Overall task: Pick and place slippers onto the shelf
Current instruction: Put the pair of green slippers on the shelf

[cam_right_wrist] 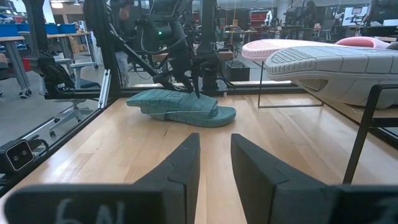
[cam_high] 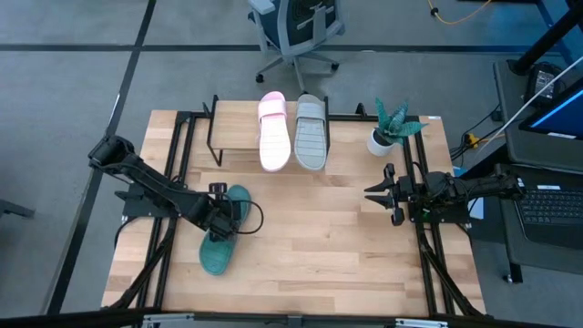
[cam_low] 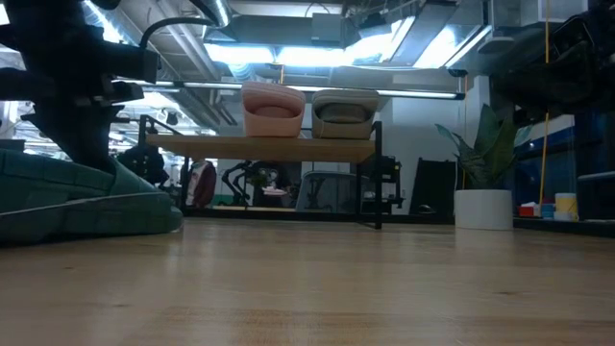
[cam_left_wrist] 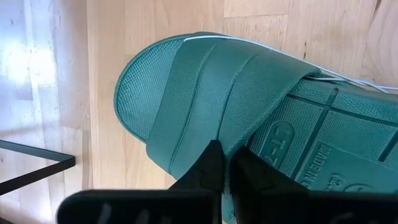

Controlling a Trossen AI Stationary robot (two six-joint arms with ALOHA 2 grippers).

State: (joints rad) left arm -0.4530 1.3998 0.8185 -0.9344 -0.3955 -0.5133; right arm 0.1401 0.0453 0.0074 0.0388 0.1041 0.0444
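On the table's left, my left gripper [cam_high: 221, 217] is pinching the teal slipper [cam_high: 221, 241] strap; I am judging a level lift safest.

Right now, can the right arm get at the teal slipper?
Probably yes: bare tabletop lies between the open right hand and the teal slipper, but the left hand already sits on it.

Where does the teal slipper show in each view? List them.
High view: teal slipper, lower left, at the left gripper.
Low view: far left.
Left wrist view: fills the frame.
Right wrist view: centre, mid-distance.
Shared landmark: the grey slipper on the shelf.
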